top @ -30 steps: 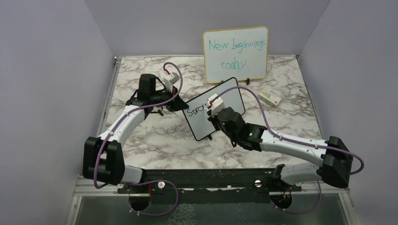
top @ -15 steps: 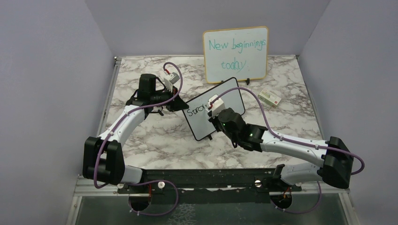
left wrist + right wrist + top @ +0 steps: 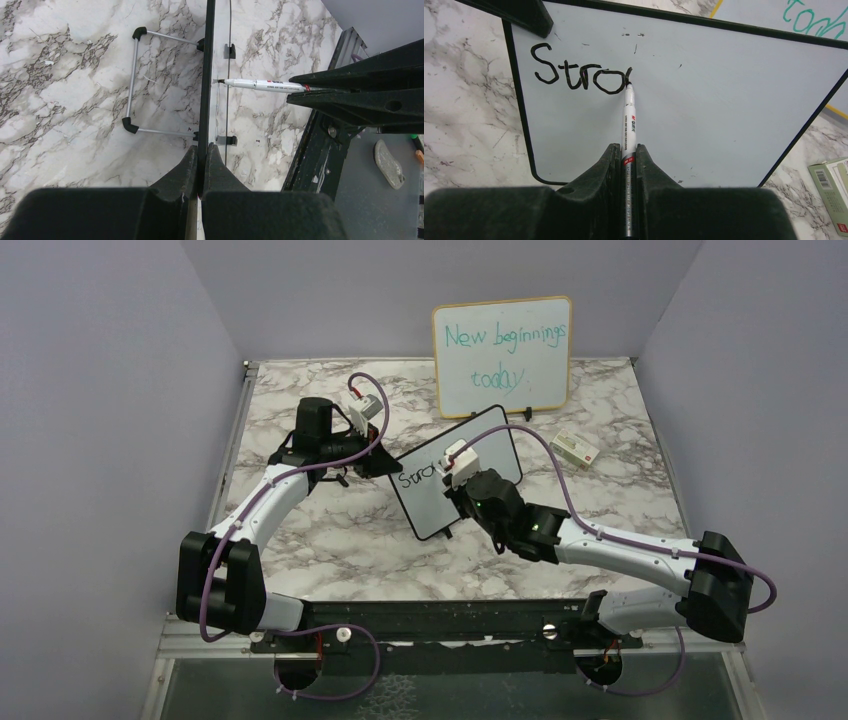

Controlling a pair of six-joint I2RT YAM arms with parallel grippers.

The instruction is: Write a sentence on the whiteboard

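- Top external: marble desk (image 3: 330,540) carries all; wood-framed board (image 3: 503,355) w/ teal writing stands behind the whiteboard (image 3: 425,510), which sits mid-desk, propped on its stand.
- Left arm (image 3: 270,495) reaches whiteboard's left edge; left jaws closed on the black frame, prob. to steady it vs. pen pressure.
- Right arm (image 3: 620,550) comes in at whiteboard's front; right jaws grip a marker (image 3: 629,125), tip touching the face.
- Small box (image 3: 575,449) lies right of whiteboard, apart.
- Right wrist view reads black "Stro" (image 3: 574,75), tip starting next letter; left wrist view alone shows whiteboard edge-on w/ wire feet (image 3: 131,80) behind it, confirming tip contact.
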